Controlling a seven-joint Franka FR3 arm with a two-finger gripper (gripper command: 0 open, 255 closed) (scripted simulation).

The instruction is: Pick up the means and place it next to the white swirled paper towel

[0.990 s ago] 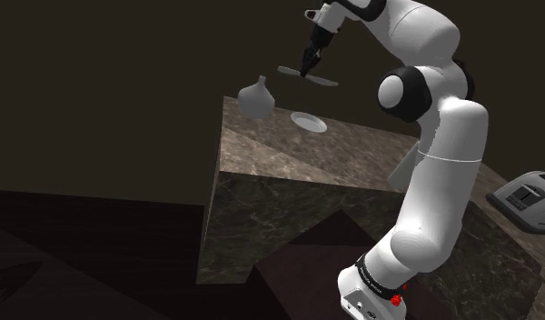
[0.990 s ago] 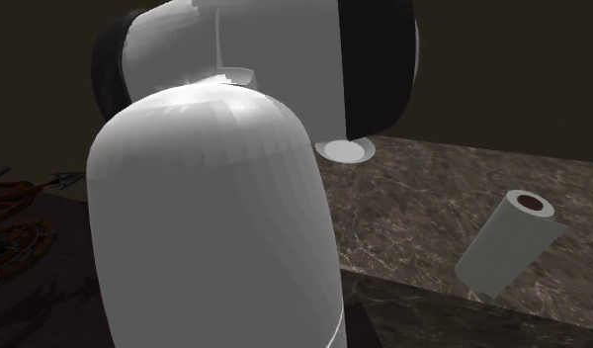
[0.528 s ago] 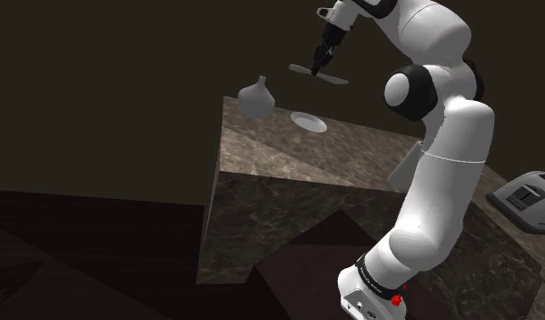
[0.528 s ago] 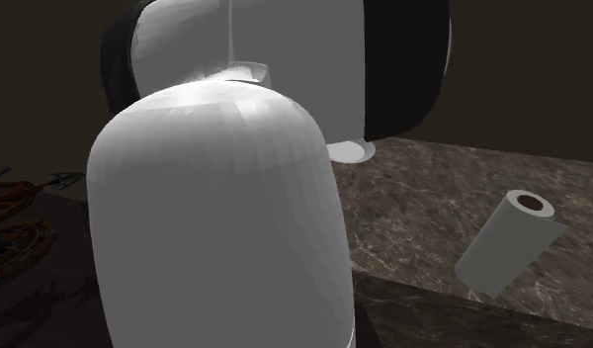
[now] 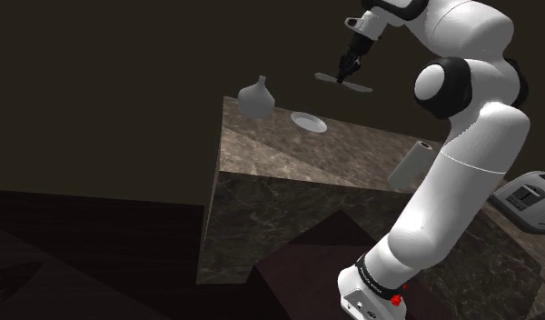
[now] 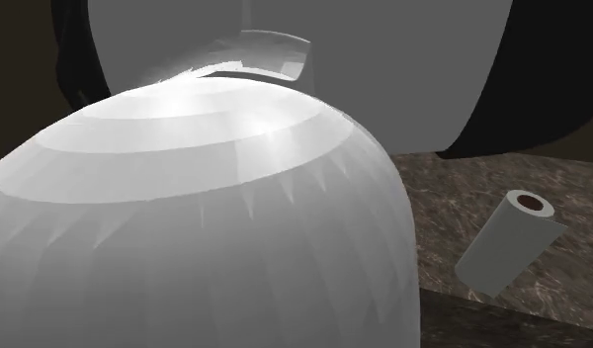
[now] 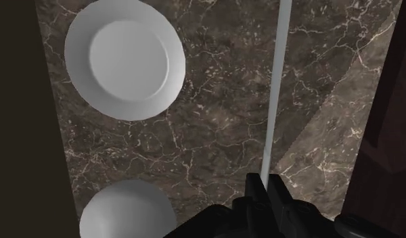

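My gripper [image 5: 345, 71] hangs high above the dark marble counter [image 5: 280, 177], shut on a thin, flat grey utensil [image 5: 344, 82] that lies level under it. In the wrist view the fingers [image 7: 264, 186] clasp the utensil near its middle, and it runs away from them as a narrow pale strip [image 7: 277, 94]. The white paper towel roll [image 5: 411, 164] lies on the counter below and to the shoulder view's right of the gripper, partly behind the arm. The same roll [image 6: 507, 242] lies tilted on the marble in the second exterior view.
A white plate [image 5: 308, 122] and a grey round-bellied vase [image 5: 255, 97] stand at the counter's far end; both show under the hand, plate [image 7: 125, 59] and vase [image 7: 127, 209]. A grey device [image 5: 527, 198] sits at the shoulder view's right edge. The arm's white link [image 6: 215, 227] blocks most of the second exterior view.
The arm has swung towards the shoulder view's right, carrying the utensil from above the plate towards the paper towel roll. The roll has come out from behind the arm.
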